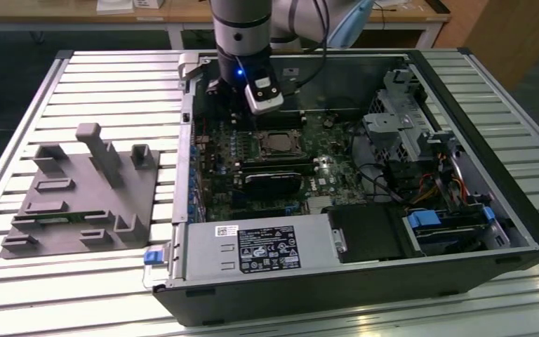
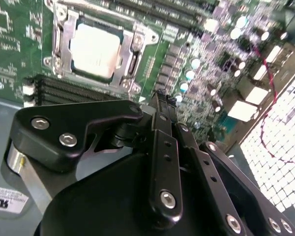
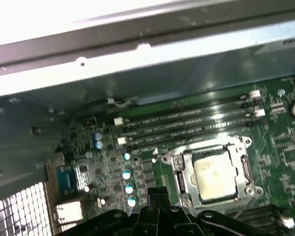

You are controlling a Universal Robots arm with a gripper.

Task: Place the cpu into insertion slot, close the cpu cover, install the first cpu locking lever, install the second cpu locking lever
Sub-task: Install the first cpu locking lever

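- The cpu (image 2: 96,49) lies seated in the insertion slot (image 2: 53,63), and the cpu cover (image 2: 64,39) looks folded down around it.
- The end effector (image 2: 157,98) hovers near the socket over the motherboard (image 2: 14,29), fingertips pressed together and holding nothing.
- Judging by this, the locking levers are the step in hand, which calls for precise tip contact at the socket's edge.
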